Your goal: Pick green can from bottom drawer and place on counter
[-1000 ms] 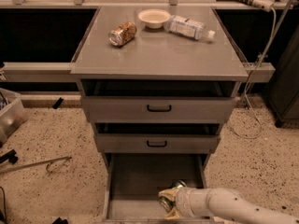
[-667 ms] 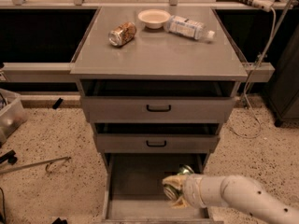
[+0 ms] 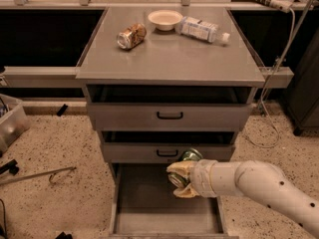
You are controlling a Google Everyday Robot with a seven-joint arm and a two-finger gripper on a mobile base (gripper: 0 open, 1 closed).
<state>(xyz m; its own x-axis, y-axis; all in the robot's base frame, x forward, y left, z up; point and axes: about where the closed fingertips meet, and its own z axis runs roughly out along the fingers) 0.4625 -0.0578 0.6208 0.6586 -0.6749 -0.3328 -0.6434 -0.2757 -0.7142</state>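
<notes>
The green can [image 3: 187,159] is held in my gripper [image 3: 180,179], tilted, with its silver end facing the camera. It hangs above the open bottom drawer [image 3: 149,203], just in front of the middle drawer's front. My white arm reaches in from the lower right. My gripper's yellowish fingers [image 3: 179,168] are closed around the can. The counter [image 3: 169,54] is the flat grey top of the cabinet, well above my gripper.
On the counter lie a tan patterned can [image 3: 131,36], a white bowl [image 3: 165,19] and a plastic water bottle [image 3: 203,30]. The two upper drawers with black handles [image 3: 169,115] stand slightly open. A cable hangs at the right; a bin [image 3: 10,123] and a metal hook lie at left.
My gripper has risen from the floor of the bottom drawer with the green can, moving up and to the left toward the middle drawer front.
</notes>
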